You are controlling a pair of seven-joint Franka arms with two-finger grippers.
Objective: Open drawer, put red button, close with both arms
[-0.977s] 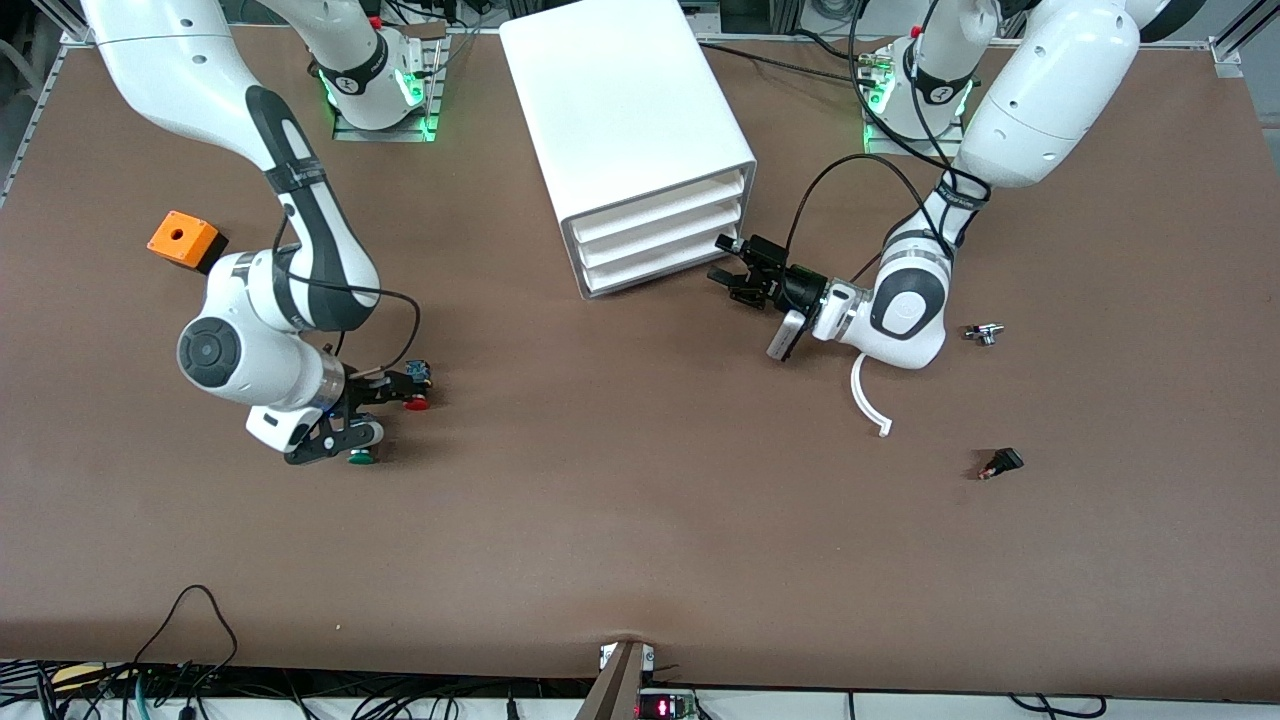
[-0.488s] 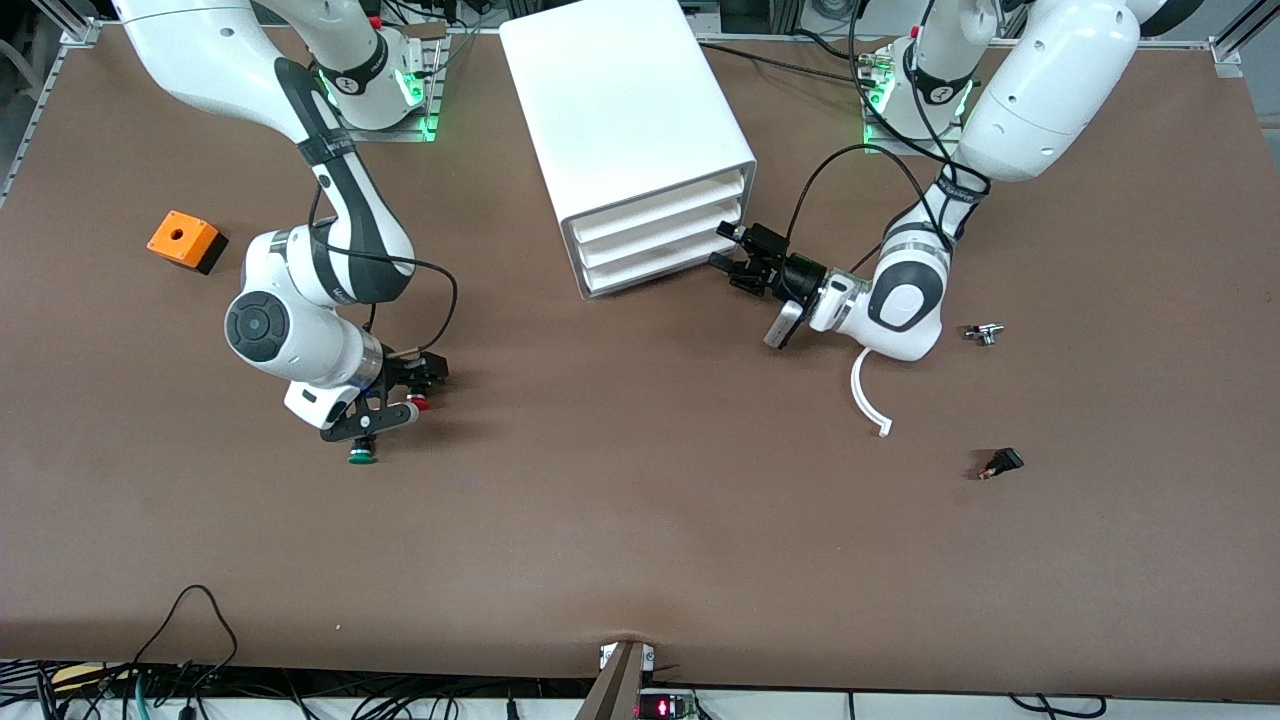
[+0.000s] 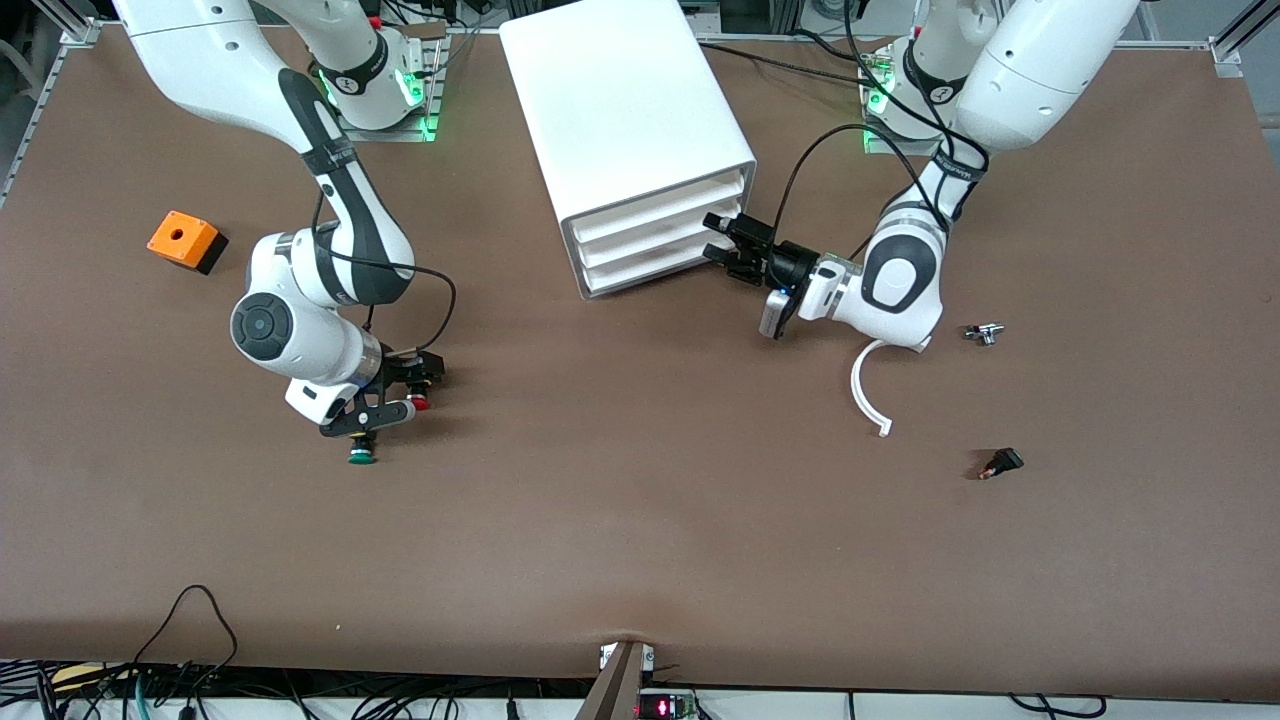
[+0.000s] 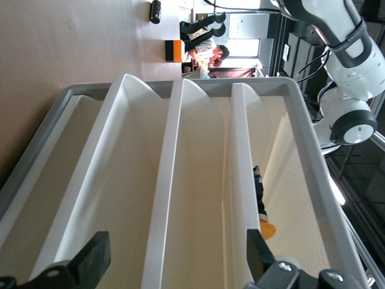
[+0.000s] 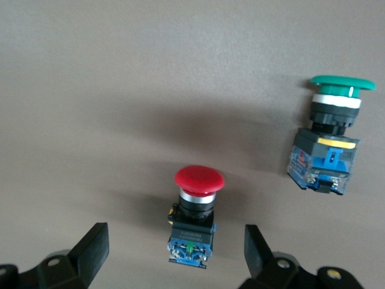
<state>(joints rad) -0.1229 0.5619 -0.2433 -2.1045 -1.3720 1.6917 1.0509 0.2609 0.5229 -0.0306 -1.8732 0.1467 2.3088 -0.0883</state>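
The right arm's black two-finger hand point(image 3: 385, 400) hangs low over the brown worktop point(image 3: 640, 520), fingers spread wide and holding nothing. The small red button with a round mushroom cap on a black-and-blue body point(image 5: 197, 217) lies on its side on the worktop, directly between the spread fingers without touching either. A like button with a green cap point(image 5: 329, 133) lies just beside that hand, outside one finger.

The left arm's black two-finger hand point(image 3: 728, 248) is at the front of the boxy white plastic cabinet point(image 3: 625, 130), level with its stack of three shallow white tray drawers point(image 4: 180, 198). Its fingers are spread wide and grip nothing. All three drawers sit pushed in. A small orange-tipped part point(image 4: 263, 220) lies in one drawer, just ahead of one finger.
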